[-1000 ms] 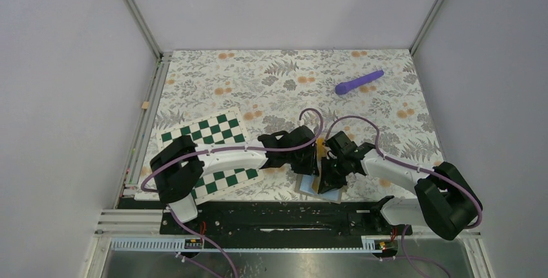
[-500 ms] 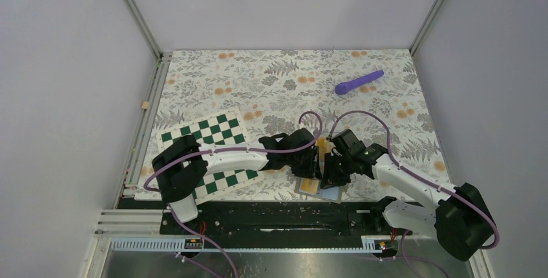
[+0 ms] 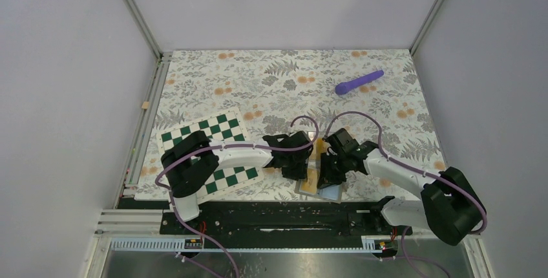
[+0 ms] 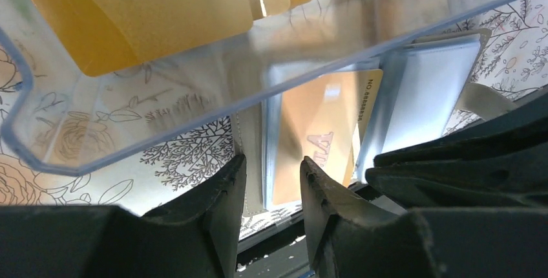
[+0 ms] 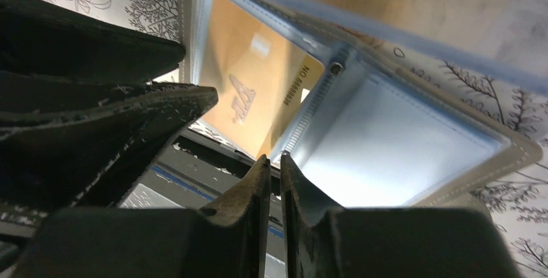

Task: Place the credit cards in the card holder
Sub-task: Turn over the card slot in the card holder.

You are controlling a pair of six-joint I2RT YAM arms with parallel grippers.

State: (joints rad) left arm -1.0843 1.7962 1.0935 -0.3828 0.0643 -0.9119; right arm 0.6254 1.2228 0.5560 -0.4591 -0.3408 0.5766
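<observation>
Looking from top: card holder (image 3: 333,192) lies open at table's near edge, credit card (image 3: 313,180) in its left pocket. Left gripper (image 3: 302,165) at holder's left edge, right gripper (image 3: 327,169) over its spine. Chessboard (image 3: 213,137) left of holder, purple rod (image 3: 359,82) far beyond it.
Left wrist: fingers parted, nothing between. Clear plastic box (image 4: 194,90) above holder.
Right wrist: fingers closed to thin slit, tips at holder's near edge by spine. Pinch unclear.
</observation>
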